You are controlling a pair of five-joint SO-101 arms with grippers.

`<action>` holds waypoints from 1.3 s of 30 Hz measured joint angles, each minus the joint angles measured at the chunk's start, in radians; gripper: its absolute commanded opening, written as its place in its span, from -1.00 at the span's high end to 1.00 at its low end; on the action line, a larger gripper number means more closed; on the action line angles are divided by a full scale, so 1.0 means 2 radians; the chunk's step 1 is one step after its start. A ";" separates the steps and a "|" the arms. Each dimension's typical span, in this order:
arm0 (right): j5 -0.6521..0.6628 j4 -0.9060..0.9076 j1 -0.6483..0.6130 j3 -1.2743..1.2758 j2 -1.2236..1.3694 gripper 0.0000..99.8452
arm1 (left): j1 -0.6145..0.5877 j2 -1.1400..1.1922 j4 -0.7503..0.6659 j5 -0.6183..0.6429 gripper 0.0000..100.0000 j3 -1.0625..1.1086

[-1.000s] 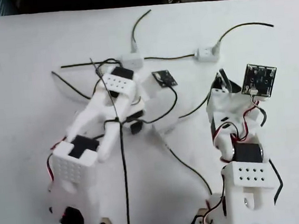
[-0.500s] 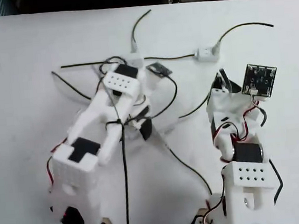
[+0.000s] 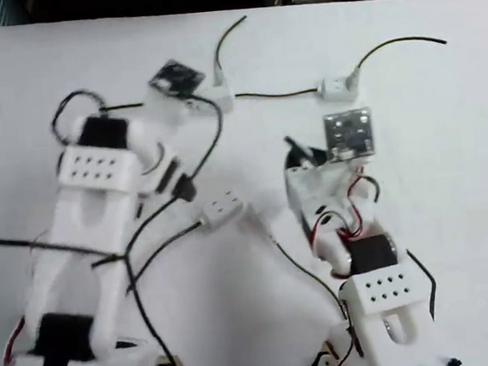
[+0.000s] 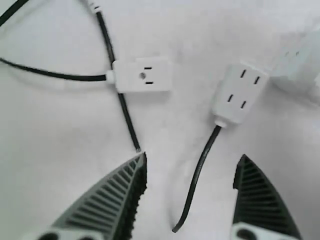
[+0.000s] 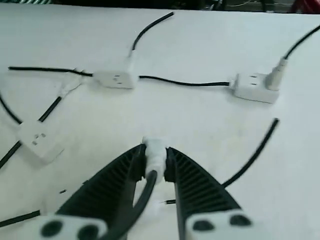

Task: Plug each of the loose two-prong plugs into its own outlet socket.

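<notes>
Left gripper (image 4: 193,159) hanging with jaws spread wide over the white table (image 3: 455,215), right gripper (image 5: 155,149) pinched tight on a white two-prong plug (image 5: 154,159), seen from overhead a loose socket (image 3: 222,207) at its eight o'clock, a plugged socket (image 3: 337,87) at one o'clock.

Prongs of the plug (image 5: 154,156) in the right pincer (image 5: 155,148) blurred, perhaps hidden between its fingers

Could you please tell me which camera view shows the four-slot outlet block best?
The left wrist view: the outlet block lies close, its four slots facing the camera. The high view shows it small, from above; the right wrist view, farther off and slanted.
</notes>
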 measured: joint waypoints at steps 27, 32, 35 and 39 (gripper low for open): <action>-0.016 -0.029 -0.135 -0.064 0.288 0.97 | -0.147 -0.172 -0.331 -0.002 0.44 0.430; 0.005 -0.041 -0.091 -0.077 0.315 0.97 | -0.147 -0.172 -0.332 -0.002 0.44 0.430; 0.014 -0.041 -0.068 -0.084 0.318 0.97 | -0.147 -0.172 -0.332 -0.002 0.44 0.430; 0.014 -0.039 -0.067 -0.084 0.311 0.97 | -0.147 -0.172 -0.343 -0.002 0.44 0.448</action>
